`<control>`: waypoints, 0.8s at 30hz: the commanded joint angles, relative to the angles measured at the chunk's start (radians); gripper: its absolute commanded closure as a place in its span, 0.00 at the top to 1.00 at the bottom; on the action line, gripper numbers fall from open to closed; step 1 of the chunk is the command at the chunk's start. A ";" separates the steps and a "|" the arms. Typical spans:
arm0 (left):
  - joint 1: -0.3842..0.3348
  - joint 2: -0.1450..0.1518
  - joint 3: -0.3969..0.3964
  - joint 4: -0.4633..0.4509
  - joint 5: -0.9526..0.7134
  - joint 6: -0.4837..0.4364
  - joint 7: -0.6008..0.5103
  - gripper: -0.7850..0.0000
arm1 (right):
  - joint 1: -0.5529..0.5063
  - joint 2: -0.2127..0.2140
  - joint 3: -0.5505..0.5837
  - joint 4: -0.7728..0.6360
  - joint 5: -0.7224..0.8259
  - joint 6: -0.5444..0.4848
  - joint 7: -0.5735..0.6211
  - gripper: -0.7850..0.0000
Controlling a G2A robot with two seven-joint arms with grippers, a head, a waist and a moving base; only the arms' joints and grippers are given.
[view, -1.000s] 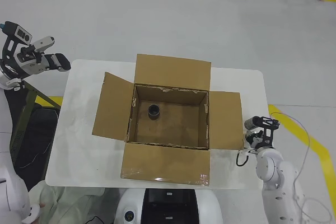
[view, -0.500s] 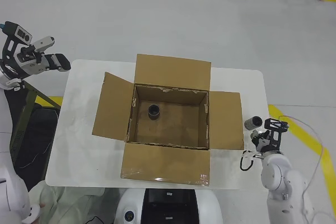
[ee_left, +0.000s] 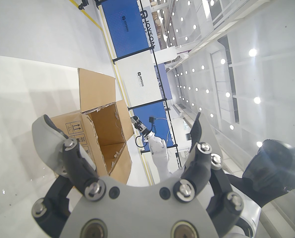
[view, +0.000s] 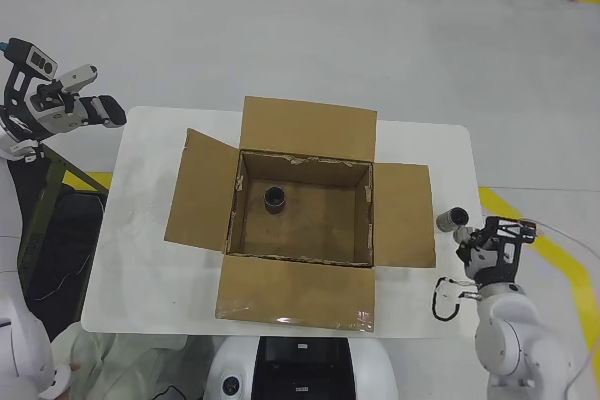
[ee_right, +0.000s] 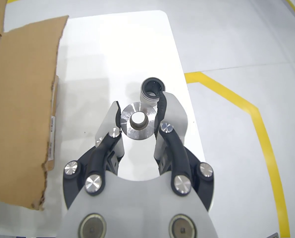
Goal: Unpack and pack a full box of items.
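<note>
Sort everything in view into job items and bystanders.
Job: cardboard box; cylinder inside it; loose cylinder beside it; metal ring at the right gripper.
Lying about: white table; yellow floor tape; blue panels behind.

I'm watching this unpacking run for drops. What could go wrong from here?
The round cylinder sits near the table's right edge, close to the right gripper; a brush could roll it off. The metal disc is pinched only by its rim between the fingers, so it may slip.
</note>
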 commanded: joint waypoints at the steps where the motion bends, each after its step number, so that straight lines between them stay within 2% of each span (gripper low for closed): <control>1: 0.000 0.000 0.000 0.000 0.000 0.000 0.000 1.00 | -0.008 0.000 -0.005 -0.030 -0.003 -0.003 -0.025 0.00; 8: 0.000 0.000 0.000 0.000 0.000 0.000 0.000 1.00 | -0.015 0.002 -0.046 -0.120 -0.031 -0.046 -0.065 0.00; 15: 0.000 0.000 0.000 0.000 0.000 0.000 0.000 1.00 | 0.039 0.003 -0.113 -0.120 -0.031 -0.099 -0.097 0.00; 24: 0.000 0.000 0.000 0.000 0.000 0.000 0.000 1.00 | 0.148 0.000 -0.276 -0.103 -0.073 -0.128 -0.013 0.00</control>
